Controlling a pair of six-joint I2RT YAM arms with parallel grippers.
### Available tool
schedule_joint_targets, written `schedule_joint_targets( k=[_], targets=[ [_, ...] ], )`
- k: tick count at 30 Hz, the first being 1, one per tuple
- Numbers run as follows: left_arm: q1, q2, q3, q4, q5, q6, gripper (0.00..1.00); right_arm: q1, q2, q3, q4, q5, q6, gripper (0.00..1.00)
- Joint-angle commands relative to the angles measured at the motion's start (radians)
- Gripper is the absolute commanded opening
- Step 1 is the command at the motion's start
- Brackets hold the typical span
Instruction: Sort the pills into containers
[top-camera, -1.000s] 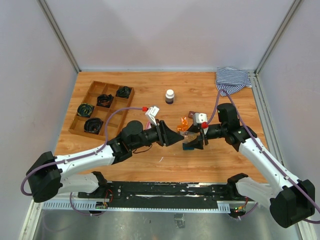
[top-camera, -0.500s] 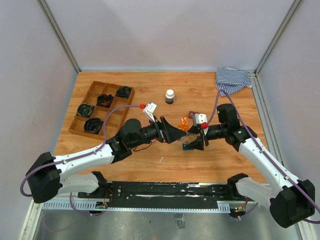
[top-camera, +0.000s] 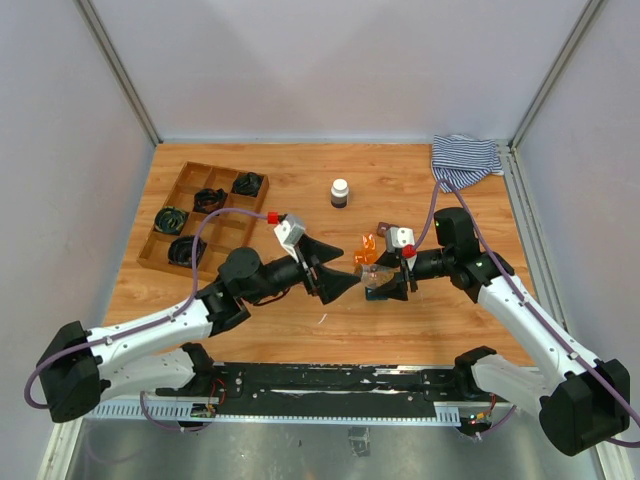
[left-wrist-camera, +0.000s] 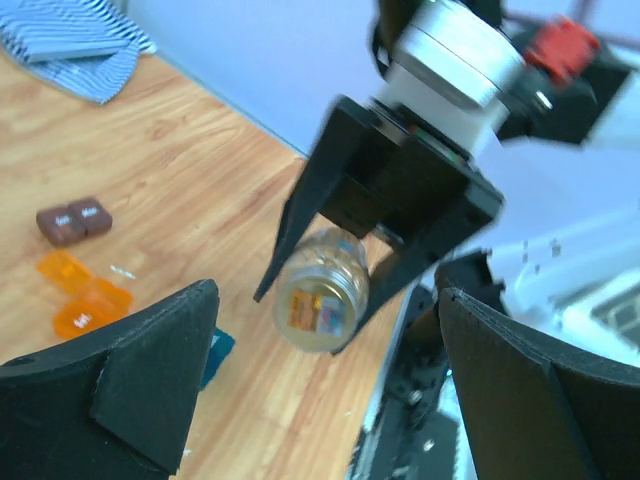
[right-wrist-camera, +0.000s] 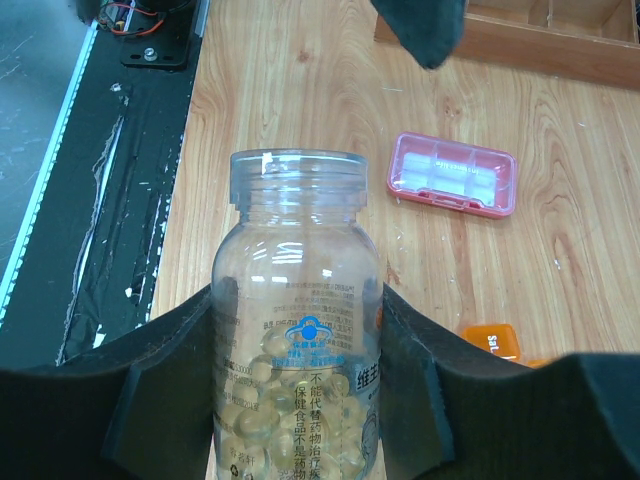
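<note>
My right gripper (right-wrist-camera: 297, 400) is shut on a clear capped bottle (right-wrist-camera: 295, 330), its lower half filled with pale yellow pills (right-wrist-camera: 262, 420). It holds the bottle (top-camera: 377, 279) well above the table's middle, with the mouth pointing left. My left gripper (top-camera: 345, 268) stands open a short way left of that mouth, with nothing between its fingers (left-wrist-camera: 110, 390). The bottle (left-wrist-camera: 322, 290) lies ahead of them in the left wrist view. Of the containers, a pink one (right-wrist-camera: 452, 175) lies shut on the table, with the orange (left-wrist-camera: 85, 295), brown (left-wrist-camera: 74, 221) and teal (left-wrist-camera: 215, 350) ones nearby.
A wooden tray (top-camera: 160, 240) holding black coils sits at the far left. A small dark bottle with a white cap (top-camera: 340, 192) stands behind the grippers. A striped cloth (top-camera: 465, 158) lies in the far right corner. Walls close in the table's sides.
My left gripper has opened wide and pulled back to the left, away from the bottle's mouth. The right gripper and the bottle have stayed in place.
</note>
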Motion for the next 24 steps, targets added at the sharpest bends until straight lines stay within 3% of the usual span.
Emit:
schedule_joint_targets(
  k=[1,7,13,17,24],
  targets=[
    [0.003,-0.051,-0.078,0.160,0.233,0.420,0.99,-0.002,-0.013,0.009,-0.008,-0.015,-0.010,0.01],
    [0.010,-0.015,-0.086,0.194,0.486,0.761,0.95,-0.002,-0.012,0.008,-0.008,-0.013,-0.012,0.01],
    [0.074,0.092,-0.005,0.163,0.583,0.792,0.94,-0.001,-0.012,0.009,-0.008,-0.015,-0.013,0.01],
    [0.078,0.147,0.033,0.142,0.555,0.803,0.91,-0.002,-0.012,0.010,-0.008,-0.018,-0.013,0.01],
    [0.080,0.196,0.070,0.133,0.512,0.794,0.76,-0.002,-0.013,0.010,-0.008,-0.022,-0.010,0.01]
  ],
)
